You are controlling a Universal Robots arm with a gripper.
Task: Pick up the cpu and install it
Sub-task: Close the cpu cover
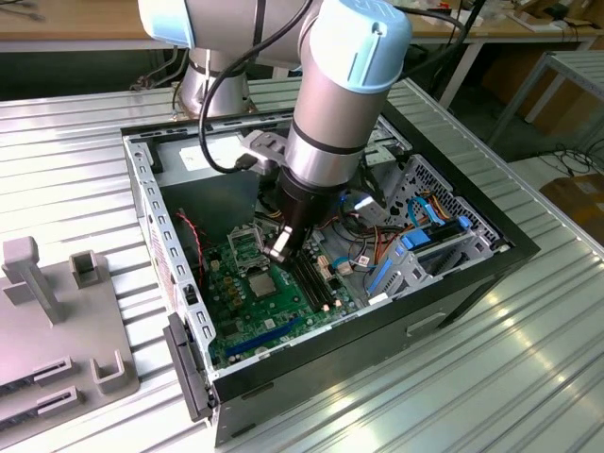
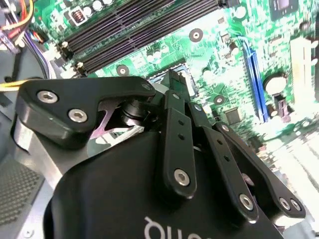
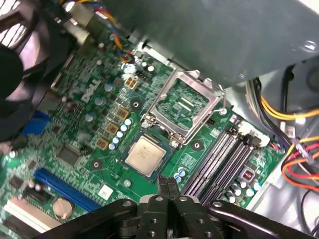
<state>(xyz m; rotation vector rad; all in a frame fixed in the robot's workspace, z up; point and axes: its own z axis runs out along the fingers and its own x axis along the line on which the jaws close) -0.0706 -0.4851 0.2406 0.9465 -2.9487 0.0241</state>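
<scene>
We see cpu [image 3: 145, 155] seated flat, socket frame [image 3: 184, 107] swung open, leaving it reachable. End effector [image 3: 167, 180] hovers just beside it, fingers pressed together, holding nothing.

Table [image 1: 75, 142]: ribbed silvery metal top, running from the upper left to the lower right of the exterior view
Computer case [image 1: 453, 302]: black, open-topped, lying flat at the centre of the frame, angled across the ribs
Fixture plate [image 1: 38, 349]: grey, with upright holders, lower left, just beside the case
Arm base [image 1: 203, 85]: upper centre, behind the case
</scene>
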